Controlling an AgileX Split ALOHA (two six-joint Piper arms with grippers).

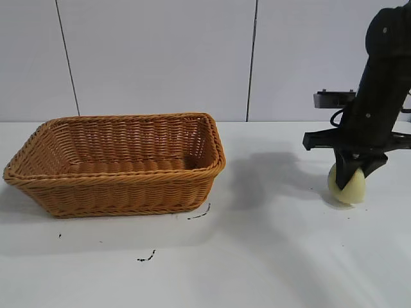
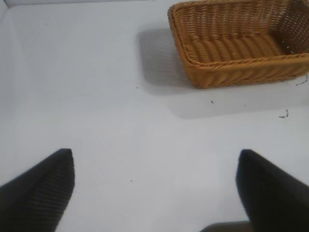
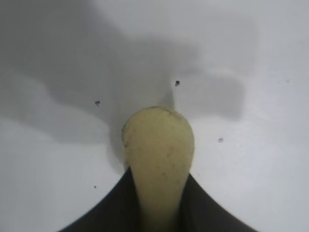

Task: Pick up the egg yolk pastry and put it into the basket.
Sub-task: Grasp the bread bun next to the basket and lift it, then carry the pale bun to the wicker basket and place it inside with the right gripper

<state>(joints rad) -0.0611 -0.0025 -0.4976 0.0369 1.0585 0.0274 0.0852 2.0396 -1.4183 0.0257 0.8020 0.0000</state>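
Note:
The egg yolk pastry [image 1: 348, 186] is a small pale yellow lump at the right of the white table. My right gripper [image 1: 352, 172] comes down on it from above and is shut on it; in the right wrist view the pastry [image 3: 158, 150] is squeezed narrow between the two dark fingers [image 3: 116, 205]. It sits at or just above the table surface. The basket [image 1: 115, 163], orange-brown wicker, stands at the left, and also shows in the left wrist view [image 2: 241, 43]. My left gripper [image 2: 154, 193] is open and empty over bare table, away from the basket.
Bare white table lies between the basket and the pastry. Small dark scuff marks [image 1: 146, 258] dot the table in front of the basket. A white panelled wall stands behind the table.

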